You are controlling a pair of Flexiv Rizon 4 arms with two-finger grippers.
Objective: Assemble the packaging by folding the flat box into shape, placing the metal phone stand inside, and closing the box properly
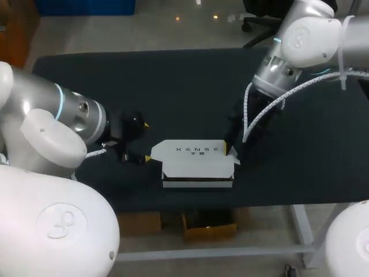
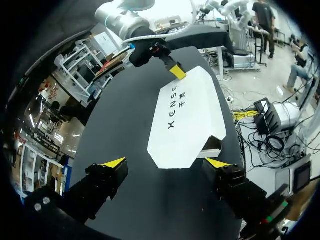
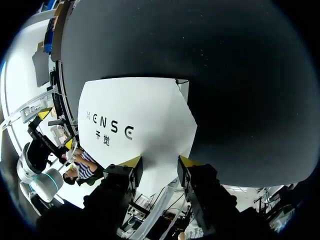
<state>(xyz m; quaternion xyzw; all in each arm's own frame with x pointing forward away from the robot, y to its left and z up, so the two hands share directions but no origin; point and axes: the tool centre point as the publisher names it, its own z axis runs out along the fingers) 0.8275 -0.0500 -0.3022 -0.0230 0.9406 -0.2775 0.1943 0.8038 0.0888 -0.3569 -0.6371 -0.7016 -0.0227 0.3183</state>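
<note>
Even overhead light brightens the white box (image 1: 193,160) almost to glare against the matte black tabletop (image 1: 173,86) (a thin shadow sits under its lid).

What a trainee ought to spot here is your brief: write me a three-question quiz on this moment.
1. True or false: the left gripper is shut on the white box.
2. Multiple choice: the right gripper is at
A. the end of the box farthest from the left gripper
B. a bare corner of the table, well away from the box
C. the left gripper, touching it
3. Fill in: the box lies on a ____ tabletop.

Key: 1 false (its fingers stand apart, with the box ahead of them); 2 A; 3 black.
</note>
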